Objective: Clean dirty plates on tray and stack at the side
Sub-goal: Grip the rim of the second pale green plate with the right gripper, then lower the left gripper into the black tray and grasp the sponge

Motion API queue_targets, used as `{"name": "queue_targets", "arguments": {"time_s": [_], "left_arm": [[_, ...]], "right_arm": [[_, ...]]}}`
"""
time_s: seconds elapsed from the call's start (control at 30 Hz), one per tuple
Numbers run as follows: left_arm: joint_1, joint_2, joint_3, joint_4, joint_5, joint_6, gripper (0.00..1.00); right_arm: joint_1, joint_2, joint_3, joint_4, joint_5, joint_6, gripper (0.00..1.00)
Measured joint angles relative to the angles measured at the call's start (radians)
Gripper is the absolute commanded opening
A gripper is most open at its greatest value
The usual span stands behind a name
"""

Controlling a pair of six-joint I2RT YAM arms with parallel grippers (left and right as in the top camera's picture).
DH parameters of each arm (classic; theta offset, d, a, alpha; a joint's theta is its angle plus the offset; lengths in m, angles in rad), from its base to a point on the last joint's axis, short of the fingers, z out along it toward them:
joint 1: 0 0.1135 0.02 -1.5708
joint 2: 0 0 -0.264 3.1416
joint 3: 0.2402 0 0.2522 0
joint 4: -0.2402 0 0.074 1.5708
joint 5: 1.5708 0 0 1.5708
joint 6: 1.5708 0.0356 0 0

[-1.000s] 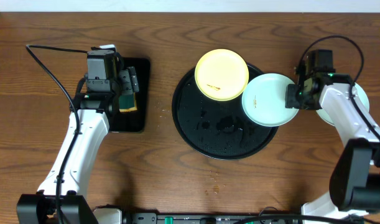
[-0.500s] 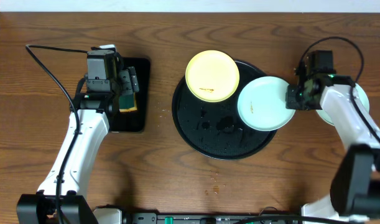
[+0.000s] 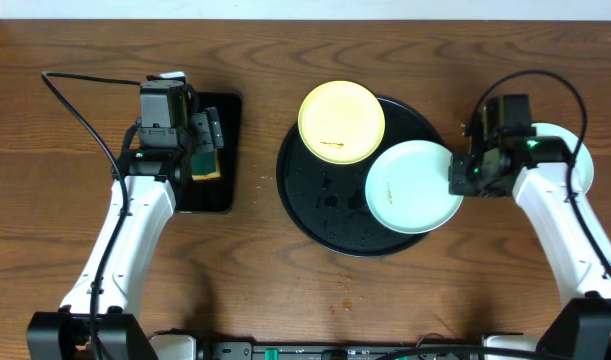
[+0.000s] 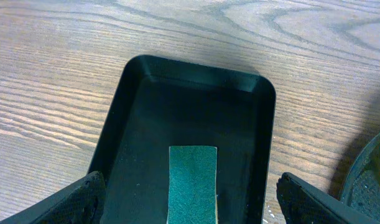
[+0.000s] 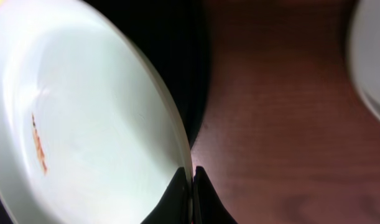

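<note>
On the big round black tray (image 3: 325, 205) lies a pale yellow plate (image 3: 341, 121) with a brown smear, at the tray's far side. A mint-white plate (image 3: 413, 187) with a small brown smear (image 5: 38, 142) hangs over the tray's right part; my right gripper (image 3: 459, 178) is shut on its right rim (image 5: 177, 134). Another mint-white plate (image 3: 573, 150) rests on the table behind the right arm, partly hidden. My left gripper (image 3: 197, 128) stands open over the small rectangular tray (image 4: 146, 124), astride a green sponge (image 4: 191, 183).
The rectangular black tray (image 3: 213, 185) sits on the left of the wooden table. Small crumbs (image 3: 347, 300) lie on the wood in front of the round tray. Water drops speckle the round tray's bottom.
My right gripper has closed on the mint-white plate's rim and carried it left and nearer, further over the tray. The yellow plate shifted a little left. The left arm has not moved.
</note>
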Motion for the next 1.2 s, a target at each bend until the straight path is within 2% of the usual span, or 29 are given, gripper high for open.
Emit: {"name": "queue_targets", "arguments": {"time_s": [0.3, 0.43, 0.7, 1.0, 1.17, 1.2], "left_arm": [[0.000, 0.000, 0.000, 0.000, 0.000, 0.000, 0.88], [0.000, 0.000, 0.000, 0.000, 0.000, 0.000, 0.88], [0.000, 0.000, 0.000, -0.016, 0.002, 0.000, 0.88], [0.000, 0.000, -0.002, -0.311, 0.184, -0.003, 0.88], [0.000, 0.000, -0.002, -0.329, 0.218, -0.003, 0.88], [0.000, 0.000, -0.002, -0.327, 0.217, -0.003, 0.84]], "right_arm": [[0.039, 0.008, -0.242, 0.344, -0.011, 0.019, 0.01], [0.041, 0.008, -0.289, 0.406, -0.010, 0.023, 0.01], [0.066, 0.008, -0.308, 0.427, -0.011, 0.023, 0.01], [0.069, 0.008, -0.309, 0.430, -0.011, 0.023, 0.01], [0.069, 0.008, -0.309, 0.430, -0.011, 0.023, 0.01], [0.069, 0.008, -0.309, 0.430, -0.011, 0.023, 0.01]]}}
